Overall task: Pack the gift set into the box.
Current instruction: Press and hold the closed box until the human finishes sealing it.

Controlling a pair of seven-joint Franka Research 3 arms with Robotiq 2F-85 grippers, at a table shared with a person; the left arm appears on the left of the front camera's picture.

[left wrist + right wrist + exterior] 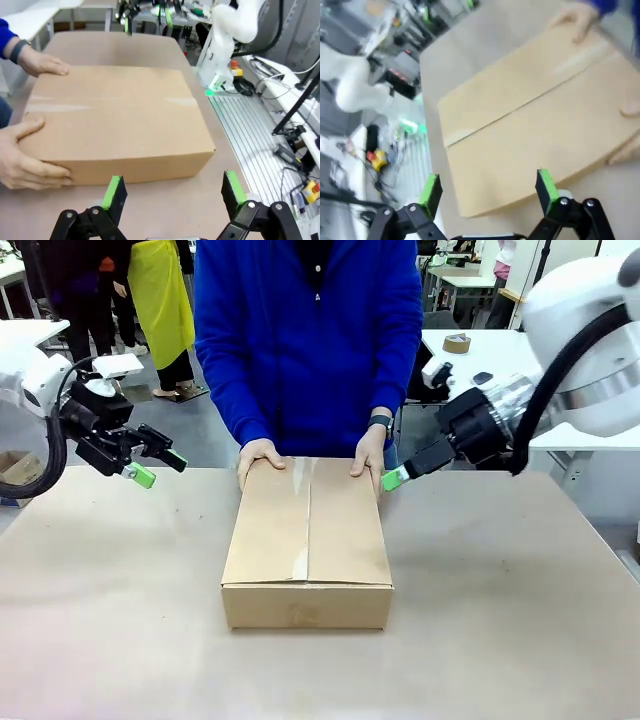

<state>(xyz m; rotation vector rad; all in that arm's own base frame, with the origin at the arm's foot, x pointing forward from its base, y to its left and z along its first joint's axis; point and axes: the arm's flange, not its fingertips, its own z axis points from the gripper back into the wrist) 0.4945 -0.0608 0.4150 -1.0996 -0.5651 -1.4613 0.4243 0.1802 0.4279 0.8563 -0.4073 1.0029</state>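
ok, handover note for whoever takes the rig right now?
Left gripper: jaws open, empty, hovering left of the box.
Right gripper: jaws open, empty, by the box's far right corner.
Box: on the table, flaps shut; person's hands rest on its far end.
Done: can't tell, contents hidden.
Likely left: open the flaps, load the gift set.

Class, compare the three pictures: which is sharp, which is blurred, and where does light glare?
Front view: sharp and evenly lit, only a faint shadow at the foot of the box. Left wrist view: sharp, with a pale sheen on the tape. Right wrist view: blurred all over, the person's hand smeared.
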